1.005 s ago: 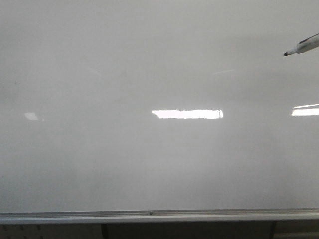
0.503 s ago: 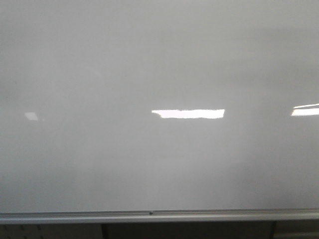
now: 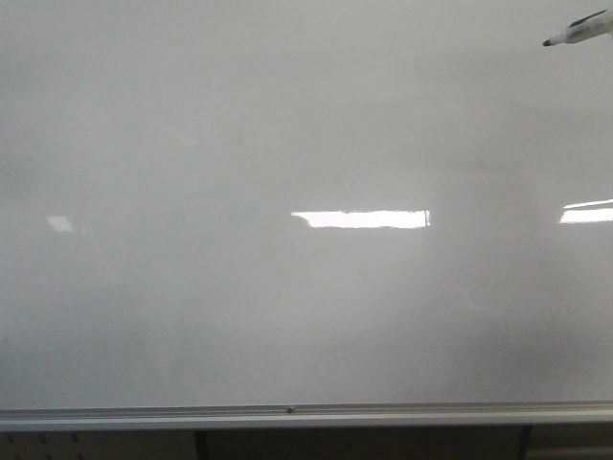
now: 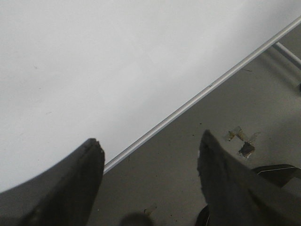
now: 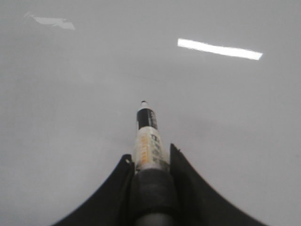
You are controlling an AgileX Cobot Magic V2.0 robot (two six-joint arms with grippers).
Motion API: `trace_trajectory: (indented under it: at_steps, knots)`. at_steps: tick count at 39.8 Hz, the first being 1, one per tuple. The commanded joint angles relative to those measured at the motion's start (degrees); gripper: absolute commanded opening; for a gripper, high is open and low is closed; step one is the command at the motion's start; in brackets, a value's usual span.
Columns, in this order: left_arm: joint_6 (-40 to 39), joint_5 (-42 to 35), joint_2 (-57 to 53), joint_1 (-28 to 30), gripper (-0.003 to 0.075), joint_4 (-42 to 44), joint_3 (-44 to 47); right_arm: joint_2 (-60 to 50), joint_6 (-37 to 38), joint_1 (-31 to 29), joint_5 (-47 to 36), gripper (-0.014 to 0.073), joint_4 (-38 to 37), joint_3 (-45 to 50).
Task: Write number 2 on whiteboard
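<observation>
Whiteboard (image 3: 287, 316) filled nearly the whole front view, standing upright with its silver edge rail (image 3: 306, 416) along the bottom, and its surface was blank: no stroke of the number 2 showed anywhere, only bright light reflections (image 3: 360, 219). By that showing the writing had not begun, and the whole digit, hook and base stroke alike, was left to do.

Going left to right, the left gripper (image 4: 150, 155) appeared only in its own wrist view, its fingers spread wide with nothing between them, hanging off the board's edge over the rail and a grey floor. The front view showed none of this. At the far upper right of the front view only the dark tip of the marker (image 3: 575, 32) poked in, apparently clear of the board, though contact could not be judged. The right wrist view supplied what the front lacked: the right gripper (image 5: 150, 165) pinched the marker's barrel firmly, tip pointed toward the board and seemingly short of it.
</observation>
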Motion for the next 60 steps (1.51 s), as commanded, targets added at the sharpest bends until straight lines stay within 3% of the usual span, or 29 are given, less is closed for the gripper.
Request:
trace_trajectory:
  at_steps: [1, 8, 21, 31, 37, 48, 54, 60]
  knots:
    - [-0.6, -3.6, -0.6, 0.2, 0.043, -1.5, -1.4, 3.0, -0.7, 0.3, -10.6, 0.0037, -1.7, -1.8]
    - [-0.6, -3.6, -0.6, 0.2, 0.043, -1.5, -1.4, 10.2, -0.7, 0.3, -16.4, 0.0037, -3.5, -5.0]
    - [-0.6, -3.6, -0.6, 0.2, 0.043, -1.5, -1.4, 20.8, -0.7, 0.3, -17.2, 0.0037, -8.1, -12.2]
    - [-0.6, -3.8, -0.6, 0.2, 0.043, -1.5, -1.4, 21.7, -0.7, -4.1, -6.8, 0.0037, -8.1, -14.1]
    - [-0.6, -4.0, -0.6, 0.2, 0.043, -1.5, -1.4, 21.9, -0.7, -2.8, 2.1, 0.0037, -8.0, -13.8]
    - [-0.6, -4.6, -0.6, 0.2, 0.043, -1.5, -1.4, 22.0, -0.7, 4.0, 0.6, 0.0037, -7.5, -13.0]
    - [-0.6, -4.6, -0.6, 0.2, 0.043, -1.5, -1.4, 21.9, -0.7, 3.3, 2.4, 0.0036, -7.6, -13.0]
    - [-0.6, -4.6, -0.6, 0.2, 0.043, -1.5, -1.4, 21.9, -0.7, -1.3, 6.2, 0.0036, -8.4, -13.0]
